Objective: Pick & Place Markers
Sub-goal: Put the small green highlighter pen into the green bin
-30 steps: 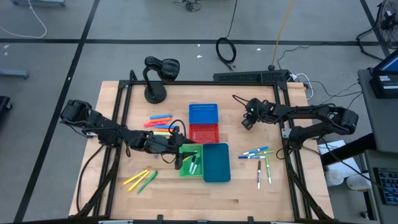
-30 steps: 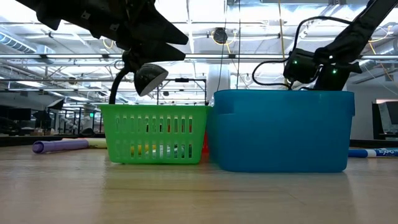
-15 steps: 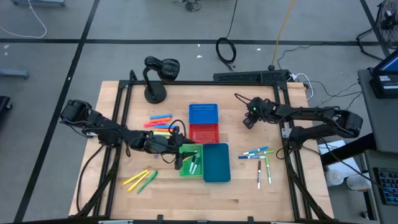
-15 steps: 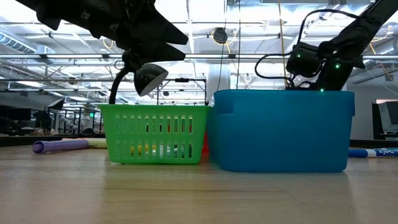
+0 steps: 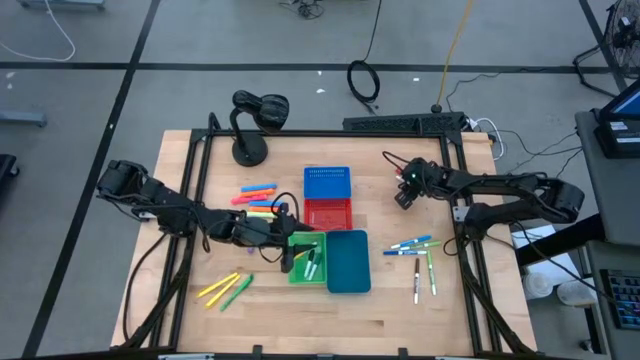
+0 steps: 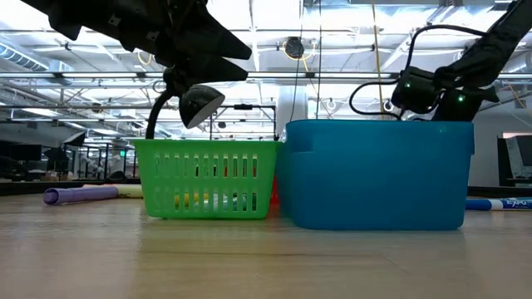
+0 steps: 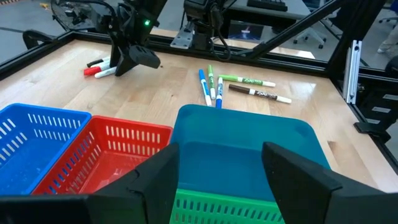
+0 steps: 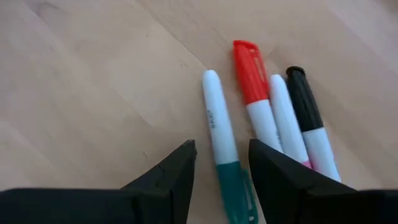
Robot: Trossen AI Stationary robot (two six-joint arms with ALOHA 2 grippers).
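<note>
Four white-bodied markers lie side by side on the wood under my right gripper [image 8: 222, 150]: one green-capped [image 8: 219, 134], one red-capped [image 8: 252, 93], one with a pink end, one black-capped [image 8: 306, 115]. The gripper [image 5: 403, 196] hovers open above them, pointing steeply down, its fingers either side of the green-capped one without touching. My left gripper [image 5: 288, 258] stands open and empty over the green bin [image 5: 305, 262], which holds several markers [image 5: 312, 264]. More markers [image 5: 415, 246] lie at the right, highlighters [image 5: 257, 190] at the left and yellow and green ones [image 5: 228, 288] near the front.
A teal bin [image 5: 348, 262] stands right of the green bin, with a red bin [image 5: 327, 213] and a blue bin [image 5: 326, 183] behind them. A black stand [image 5: 250, 150] sits at the far left. A black frame rail [image 5: 460, 230] runs along the right side.
My right gripper has drifted a little toward the table's right edge, staying open and pointing down over the markers. My left gripper has kept still.
</note>
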